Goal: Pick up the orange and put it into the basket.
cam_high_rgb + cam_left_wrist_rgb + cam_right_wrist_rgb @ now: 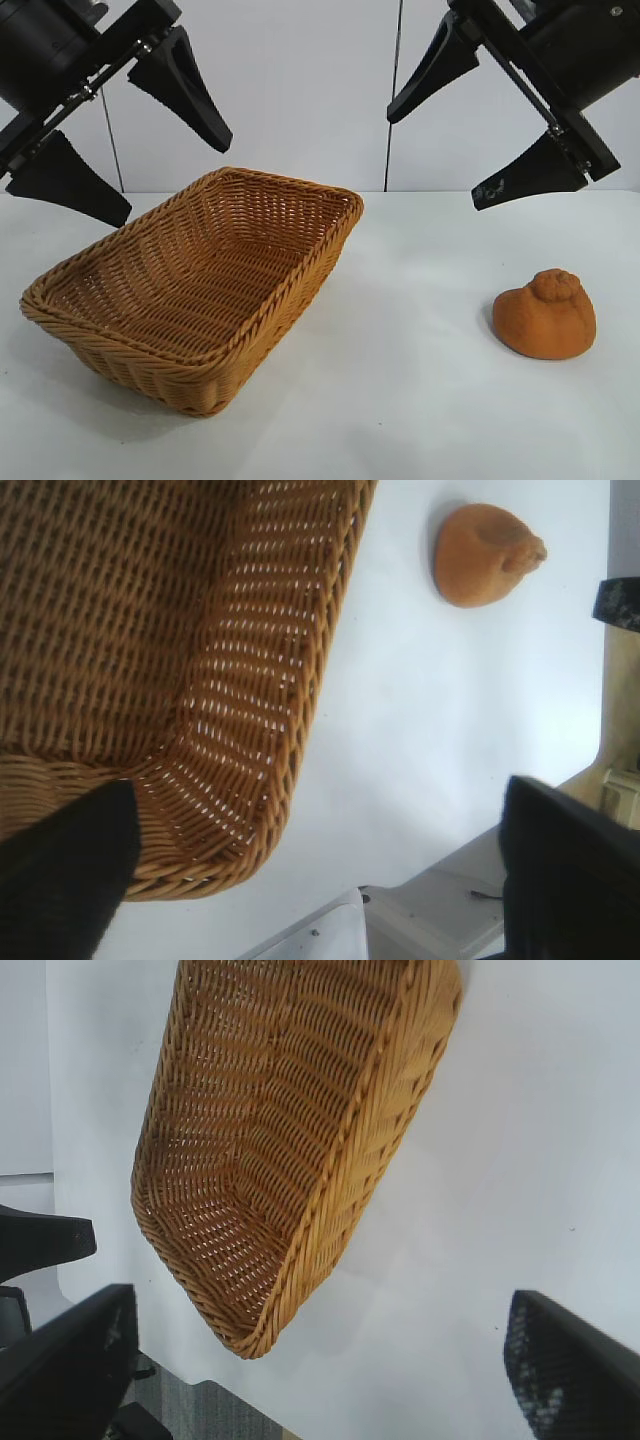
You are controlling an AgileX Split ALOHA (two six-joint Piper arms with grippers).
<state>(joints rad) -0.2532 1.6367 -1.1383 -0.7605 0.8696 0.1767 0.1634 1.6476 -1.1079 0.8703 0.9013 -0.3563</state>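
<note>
The orange (545,315), a dull orange-brown lump with a knob on top, lies on the white table at the right, well apart from the basket (290,185). The golden-brown wicker basket stands at the left with nothing in it. My left gripper (172,178) hangs open high over the basket's far left corner. My right gripper (437,158) hangs open high above the table, up and left of the orange. The left wrist view shows the basket's wall (230,680), the orange (485,555) and my open left gripper (315,880). In the right wrist view the basket (280,1140) lies beyond my open right gripper (320,1360); the orange is out of that view.
The white table (400,400) runs from the basket to the orange. A white panelled wall (300,80) stands close behind. The table's edge (420,875) shows in the left wrist view, with floor past the edge (200,1410) in the right wrist view.
</note>
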